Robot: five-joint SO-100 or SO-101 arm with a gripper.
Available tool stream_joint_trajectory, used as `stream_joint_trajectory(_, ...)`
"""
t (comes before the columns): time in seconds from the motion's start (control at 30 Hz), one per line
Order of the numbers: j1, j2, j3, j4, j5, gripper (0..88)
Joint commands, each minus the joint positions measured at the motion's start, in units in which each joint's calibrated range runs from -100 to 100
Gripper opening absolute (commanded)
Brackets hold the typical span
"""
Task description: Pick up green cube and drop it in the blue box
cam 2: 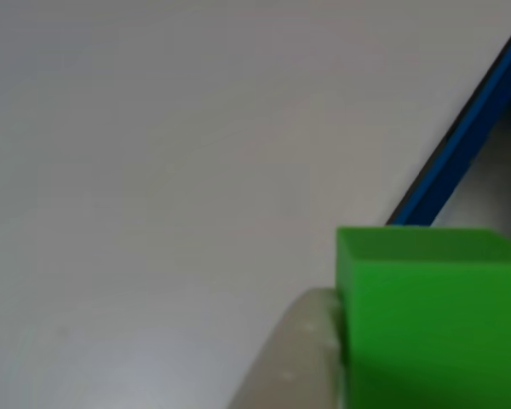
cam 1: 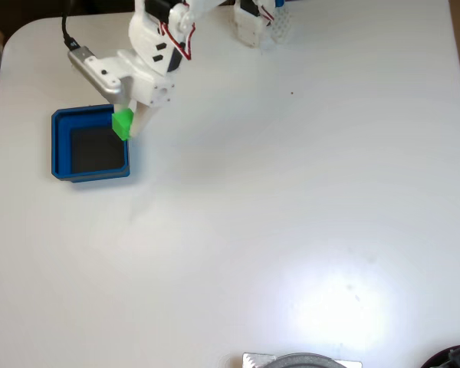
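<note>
- In the fixed view the gripper (cam 1: 127, 129) pinches the green cube (cam 1: 122, 124), holding it over the right-hand wall of the blue box (cam 1: 90, 175), near the table's (cam 1: 291, 215) upper left corner.
- In the other view a pale finger (cam 2: 291, 362) presses against the cube's (cam 2: 430, 315) left face, with the box's blue wall (cam 2: 460, 145) slanting just behind it; the second finger is hidden, so the pinch is judged from the cube hanging clear of the table.
- The step in hand looks like carrying the cube across the wall to drop it inside.
- To do it well, the arm should probably travel further toward the box's dark floor (cam 1: 96, 149) before letting go, since the cube seems to sit over the rim rather than the middle and could clip the thick wall and bounce out.
- Staying high enough to clear the wall matters too.
- Count: 1 green cube, 1 blue box, 1 gripper.
</note>
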Motion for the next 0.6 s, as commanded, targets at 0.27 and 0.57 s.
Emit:
stream_joint_trajectory(0.27, 9.79, 0.76, -2.85, 0.33, 0.1, 2.1)
stream_joint_trajectory(0.57, 11.24, 7.95, -2.94, -0.57, 0.1, 2.1)
